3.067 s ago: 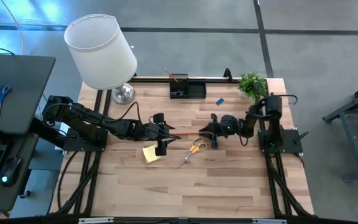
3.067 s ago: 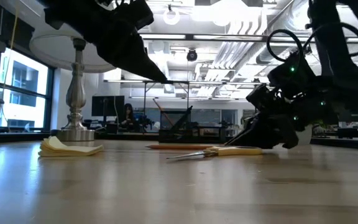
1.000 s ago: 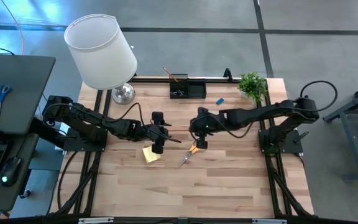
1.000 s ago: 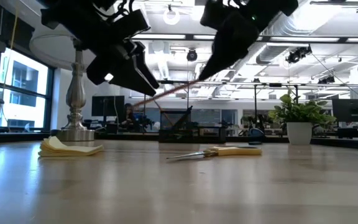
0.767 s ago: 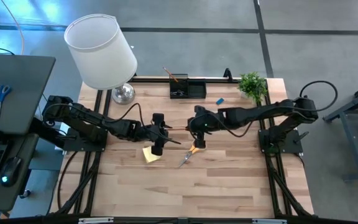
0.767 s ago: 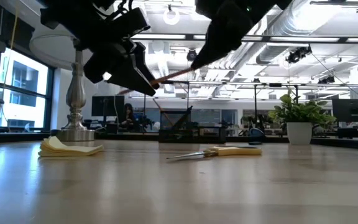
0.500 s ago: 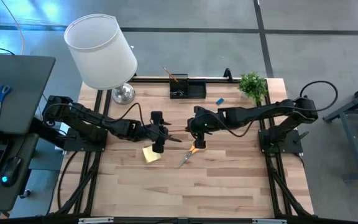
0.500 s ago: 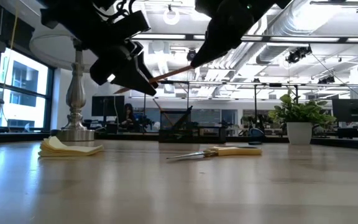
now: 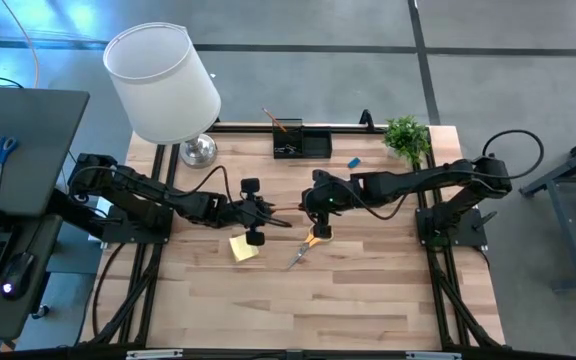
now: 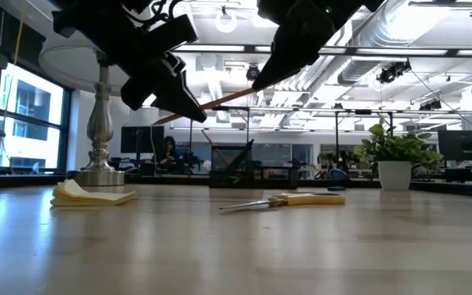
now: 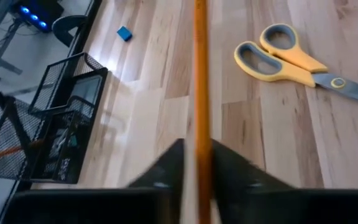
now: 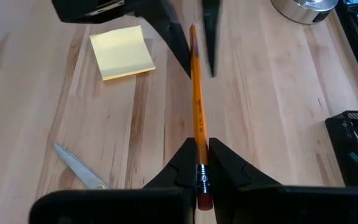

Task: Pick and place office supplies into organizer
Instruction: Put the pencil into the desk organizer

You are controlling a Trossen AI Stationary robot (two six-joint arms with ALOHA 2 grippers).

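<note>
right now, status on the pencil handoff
Right gripper shut on pencil, held above the table. Left gripper closing on its tip. Only the pencil between them.

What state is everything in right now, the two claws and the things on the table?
Pencil: in the air, held tilted between both claws.
Right gripper: shut on the pencil's eraser end.
Left gripper: fingers around the pencil's tip end, closing on it.
Scissors: lying flat on the table, blades closed.
Sticky-note pad: lying on the table, untouched.
Blue eraser: lying loose near the plant.
Organizer: standing at the table's back edge, one pencil upright in it.
</note>
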